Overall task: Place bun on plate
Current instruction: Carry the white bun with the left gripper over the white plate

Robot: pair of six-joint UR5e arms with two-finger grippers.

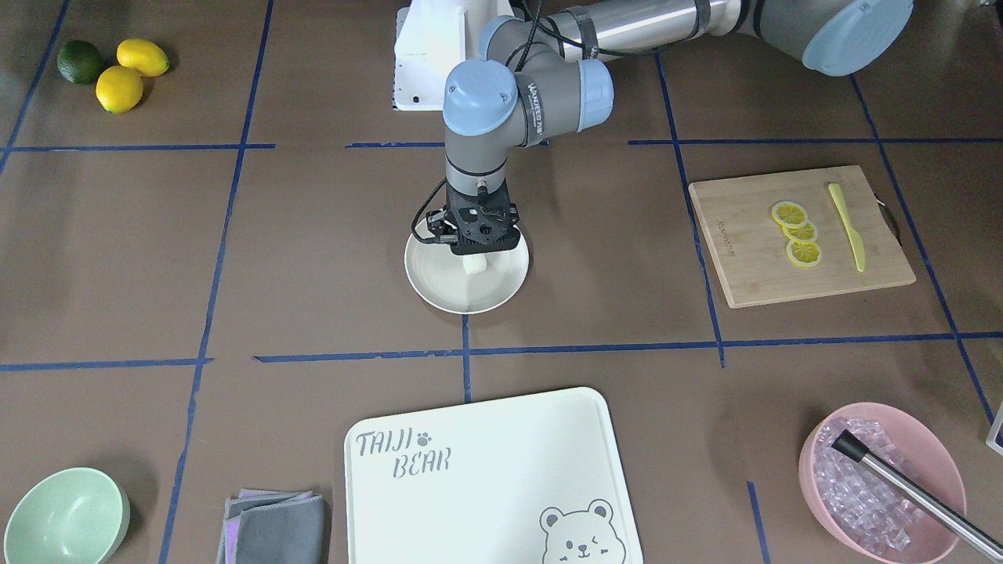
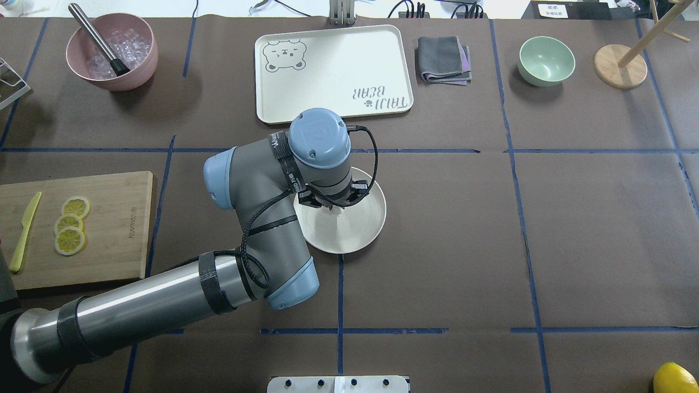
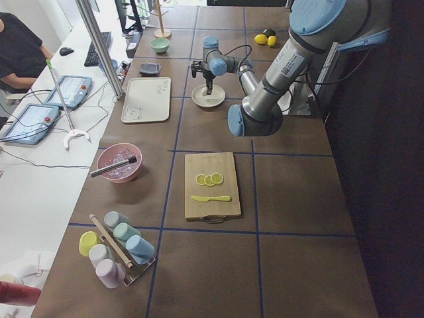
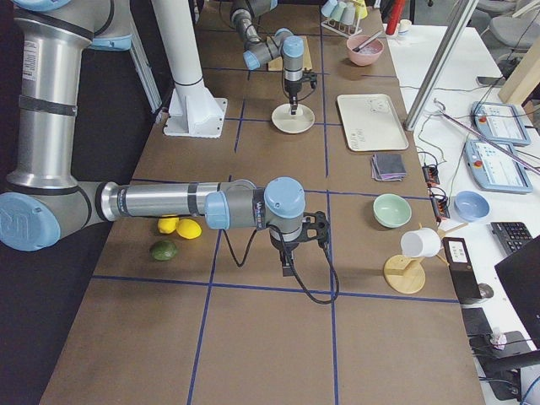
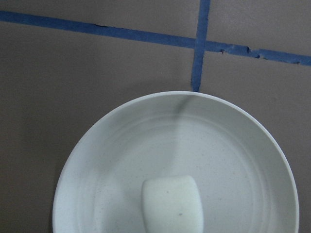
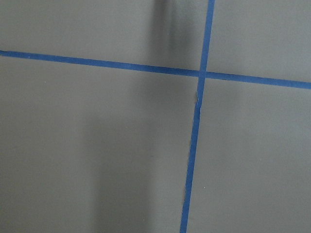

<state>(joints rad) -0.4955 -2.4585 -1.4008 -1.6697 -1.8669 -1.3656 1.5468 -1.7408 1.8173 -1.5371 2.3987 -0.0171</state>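
Note:
The cream-white plate [image 1: 501, 290] lies mid-table, also clear in the left wrist view as the plate [image 5: 233, 160]. The small white bun [image 1: 476, 266] is at my left gripper [image 1: 479, 252], just over the plate. In the left wrist view the bun [image 5: 172, 204] fills the bottom centre and no fingers show. The gripper's black body hides its fingers, so I cannot tell whether it holds the bun. My right gripper [image 4: 291, 261] hangs over bare table far from the plate, and it is wide open and empty.
A white bear tray [image 1: 486, 478] lies beside the plate. A wooden board [image 1: 744, 266] carries lemon slices [image 1: 798, 233] and a yellow knife. A pink bowl [image 1: 940, 462] of ice, a mint-green bowl [image 1: 63, 517], a grey cloth [image 1: 274, 525] and whole citrus [image 1: 117, 70] sit at the table's edges.

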